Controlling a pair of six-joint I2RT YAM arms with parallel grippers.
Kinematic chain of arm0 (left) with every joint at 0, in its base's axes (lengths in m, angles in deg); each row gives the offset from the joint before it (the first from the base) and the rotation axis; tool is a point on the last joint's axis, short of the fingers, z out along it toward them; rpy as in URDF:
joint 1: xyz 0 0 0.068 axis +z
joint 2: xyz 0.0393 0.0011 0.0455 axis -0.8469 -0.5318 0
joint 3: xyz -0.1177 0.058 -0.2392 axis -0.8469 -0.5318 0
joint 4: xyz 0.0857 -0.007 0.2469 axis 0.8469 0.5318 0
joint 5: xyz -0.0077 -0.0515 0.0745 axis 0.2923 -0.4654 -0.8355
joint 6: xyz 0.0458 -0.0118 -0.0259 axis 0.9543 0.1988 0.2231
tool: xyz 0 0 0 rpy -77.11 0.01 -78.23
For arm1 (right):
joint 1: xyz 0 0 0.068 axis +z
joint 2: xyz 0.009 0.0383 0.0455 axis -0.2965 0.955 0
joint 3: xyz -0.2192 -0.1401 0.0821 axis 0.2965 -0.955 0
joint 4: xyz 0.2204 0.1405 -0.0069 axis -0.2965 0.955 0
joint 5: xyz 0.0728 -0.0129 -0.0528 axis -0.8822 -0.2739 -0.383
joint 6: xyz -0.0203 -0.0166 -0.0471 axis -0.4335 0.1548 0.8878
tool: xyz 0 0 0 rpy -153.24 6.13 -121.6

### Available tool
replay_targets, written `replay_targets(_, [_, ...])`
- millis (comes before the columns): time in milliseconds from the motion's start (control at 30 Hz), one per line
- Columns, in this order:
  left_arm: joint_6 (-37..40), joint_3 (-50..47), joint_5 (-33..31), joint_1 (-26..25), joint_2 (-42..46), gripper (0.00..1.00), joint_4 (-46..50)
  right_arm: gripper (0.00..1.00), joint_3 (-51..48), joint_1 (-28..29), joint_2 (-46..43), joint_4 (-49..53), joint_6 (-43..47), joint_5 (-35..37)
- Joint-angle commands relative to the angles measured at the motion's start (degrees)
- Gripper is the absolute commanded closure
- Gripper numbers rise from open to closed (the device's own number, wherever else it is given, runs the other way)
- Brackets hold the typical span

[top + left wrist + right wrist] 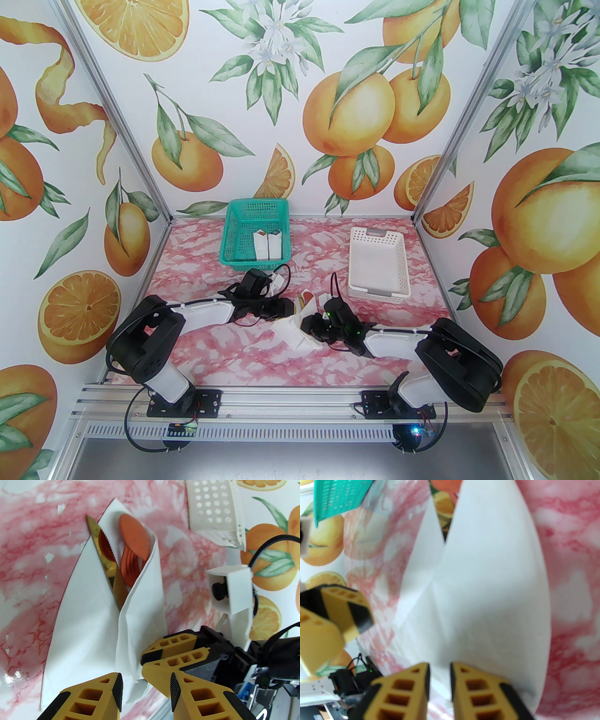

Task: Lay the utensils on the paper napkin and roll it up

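Observation:
The paper napkin (93,625) lies on the pink marbled table, folded lengthwise around the utensils. An orange spoon (134,535), an orange fork (129,566) and an olive-brown knife (105,557) poke out of its far end. My left gripper (145,691) is open, and nothing is between its fingers. My right gripper (144,660) comes in from the right with its jaws nearly together on the napkin's folded edge. In the right wrist view the napkin (487,597) passes into the narrow gap of that gripper (439,679). From above, both grippers (291,311) (309,324) meet at the napkin (297,335).
A teal basket (255,232) at the back left holds two white wrapped bundles (268,243). An empty white basket (377,262) stands at the back right, close to the right arm's wrist. The cell's walls close in the table on three sides.

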Motion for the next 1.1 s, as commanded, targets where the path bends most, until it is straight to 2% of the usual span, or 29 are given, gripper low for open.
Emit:
replay_targets(0, [1.34,0.99,-0.58,-0.93,-1.16,0.58,-0.13,0.77,-0.41,0.42,0.78,4.92,0.82,1.37])
replay_targets(267, [2.71,1.99,-3.4,-2.74,-2.97,0.53,2.35,0.76,-0.06,0.41,0.88,5.25,0.99,1.28])
replay_targets(433, [2.61,2.45,-2.5,-3.49,-4.24,0.55,1.99,0.77,0.03,0.41,0.92,5.23,1.04,1.28])
replay_targets(900, [5.73,3.72,-7.5,-3.67,-0.56,0.51,8.32,0.76,0.05,0.42,1.01,5.62,1.02,1.28])
replay_targets(1067, [5.18,3.55,-6.71,-3.67,-1.41,0.5,7.34,0.77,0.04,0.43,1.04,5.63,1.03,1.19])
